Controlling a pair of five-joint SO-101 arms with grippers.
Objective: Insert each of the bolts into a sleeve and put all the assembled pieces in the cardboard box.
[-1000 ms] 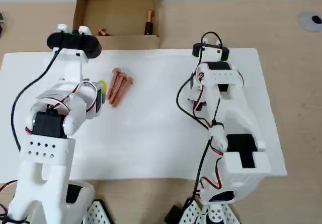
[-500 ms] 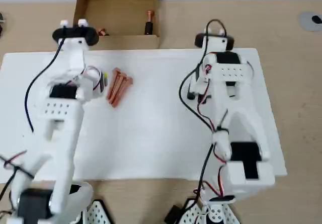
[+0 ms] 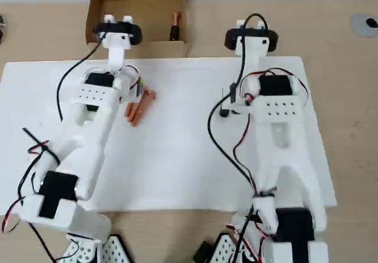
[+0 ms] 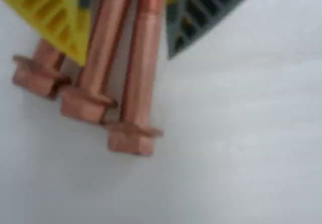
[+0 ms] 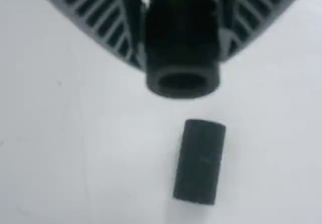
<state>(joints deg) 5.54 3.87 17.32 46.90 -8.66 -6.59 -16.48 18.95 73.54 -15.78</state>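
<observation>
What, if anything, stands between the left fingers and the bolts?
Nothing visible. The left gripper sits right over the three bolts, whose shafts run up between its open fingers. The bolts lie packed side by side on the white sheet.

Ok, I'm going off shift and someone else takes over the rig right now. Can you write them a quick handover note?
The left gripper is open over three bolts lying together on the white sheet.
The right gripper is shut on a black sleeve, close to a second sleeve lying on the sheet.
Done: one assembled piece can be seen in the cardboard box.
Left: put each bolt in a sleeve, then box all three.
</observation>
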